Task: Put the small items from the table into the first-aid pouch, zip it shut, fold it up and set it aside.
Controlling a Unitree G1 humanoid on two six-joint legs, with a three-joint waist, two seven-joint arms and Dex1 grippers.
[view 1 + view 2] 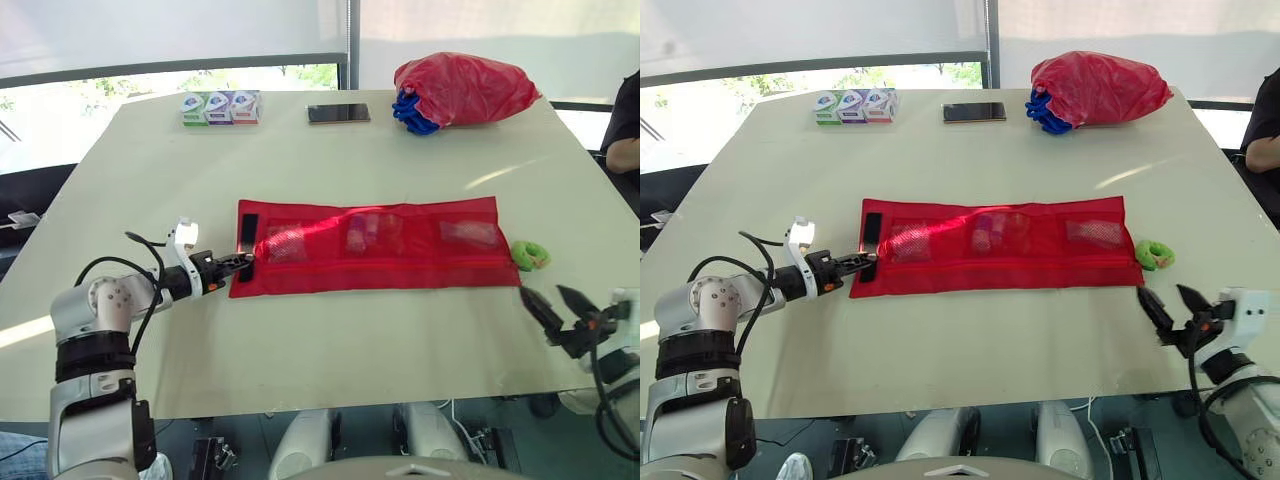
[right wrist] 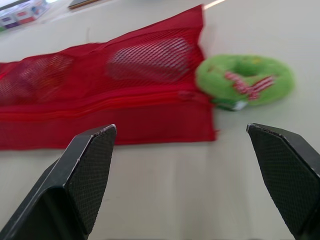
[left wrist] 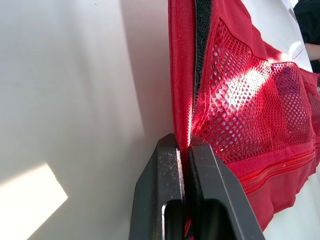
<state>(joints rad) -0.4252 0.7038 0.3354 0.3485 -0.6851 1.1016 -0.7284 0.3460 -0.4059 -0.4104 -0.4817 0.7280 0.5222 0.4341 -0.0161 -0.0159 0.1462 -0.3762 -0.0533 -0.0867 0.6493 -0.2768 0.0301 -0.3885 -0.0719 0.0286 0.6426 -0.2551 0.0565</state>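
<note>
Pale and matte, the table (image 1: 330,340) is seen from its near edge. Close to that edge, at the robot's right, the right gripper (image 1: 542,292) is held just above the surface with its two black fingers spread wide and nothing between them; it is pointed toward the right end of the first-aid pouch (image 1: 400,268). On the robot's left, the left gripper (image 1: 240,262) is closed tight on the left edge of the pouch, the red fabric being pinched between the fingertips (image 3: 170,155) just below a black strip (image 1: 248,232) sewn along that end.

The pouch is laid out flat and unrolled across the middle of the table, its long side running left to right. Three mesh pockets are set in a row along it, and small items can be made out through the mesh, though what they are cannot be told. A green ring (image 1: 530,255) is lying on the table just beside the pouch's right end, outside it.

Along the far edge, three small boxes (image 1: 221,107) are lined up side by side, a dark phone (image 1: 338,113) is placed near them, and a bulging red bag (image 1: 465,88) is set at the far right. A person's arm (image 1: 625,140) is seen at the right border.
</note>
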